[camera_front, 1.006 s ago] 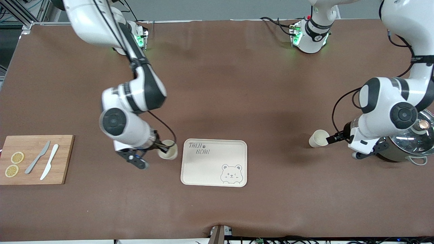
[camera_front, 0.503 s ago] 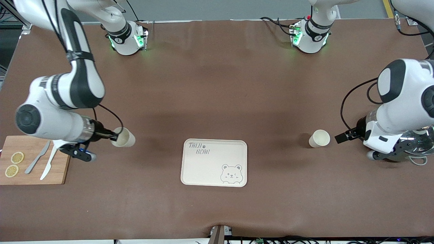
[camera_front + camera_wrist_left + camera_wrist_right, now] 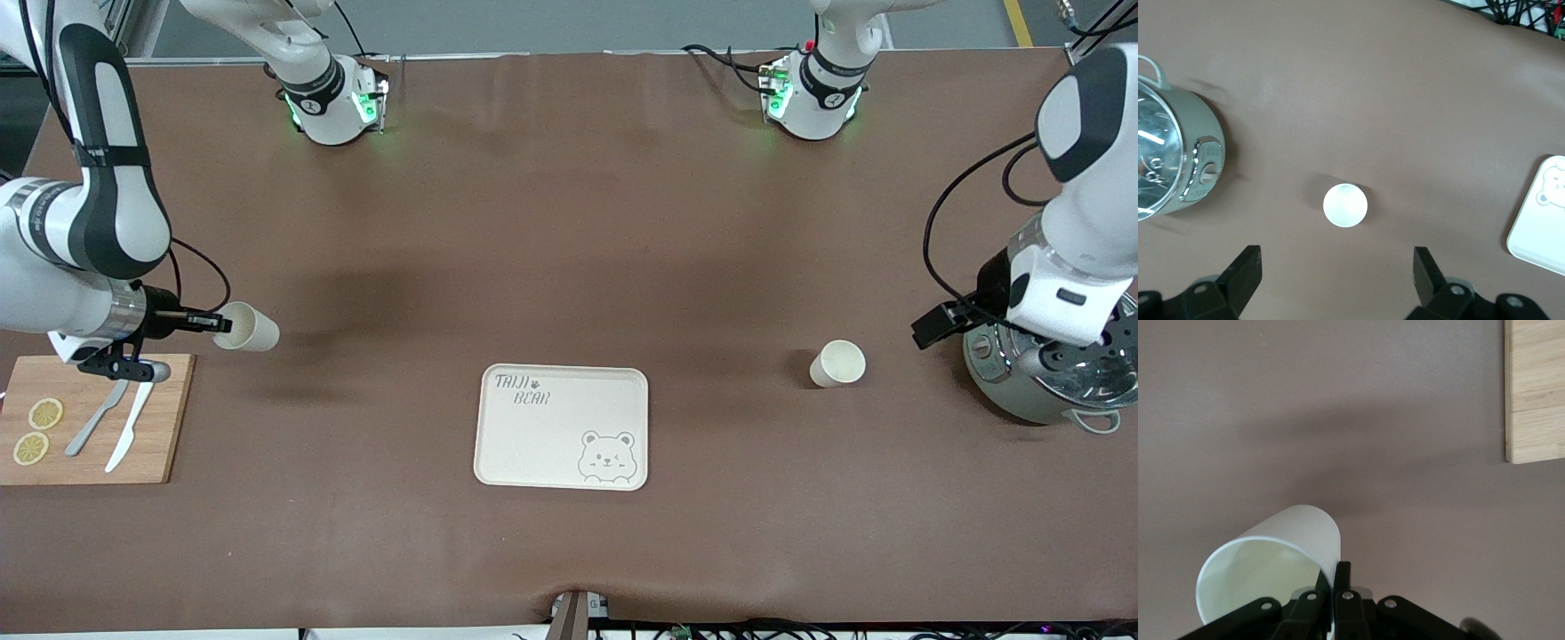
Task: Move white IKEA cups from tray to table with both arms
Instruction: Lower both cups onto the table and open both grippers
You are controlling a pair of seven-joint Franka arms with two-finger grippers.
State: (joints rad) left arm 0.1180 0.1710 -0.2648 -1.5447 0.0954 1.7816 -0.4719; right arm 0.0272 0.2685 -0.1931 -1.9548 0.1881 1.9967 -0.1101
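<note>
Since the earlier frames: right gripper [image 3: 209,322] has carried its cup away from the tray's edge to the right arm's end of the table; left gripper [image 3: 930,327] has drawn back and up from the second cup, which has stayed put

Item 1 – held cup [image 3: 246,326]: cream-white, tipped on its side in the air, rim pinched between the right gripper's closed fingers [image 3: 1341,587]; it hangs over bare table beside the cutting board's corner

Item 2 – standing cup [image 3: 837,364]: upright on the table, between the tray and the pot, nearer the pot; nothing touches it. Left wrist view shows its round mouth [image 3: 1345,205] from above, with the left gripper's fingers [image 3: 1245,270] spread wide and empty, well apart from it

Item 3 – bear tray [image 3: 562,428]: cream, rounded corners, bear drawing and lettering, mid-table, nearer the front camera than both cups; nothing on it

Item 4 – pot [image 3: 1040,391]: grey-green, glass lid, at the left arm's end of the table, partly covered by the left arm's wrist; the left gripper is over the table just beside it

Item 5 – cutting board [image 3: 89,418]: wooden, at the right arm's end, bearing two lemon slices [image 3: 37,430], a grey knife [image 3: 98,413] and a white knife [image 3: 130,425]; the right arm's wrist overhangs its edge

Item 6 – table [image 3: 569,231]: brown cover
</note>
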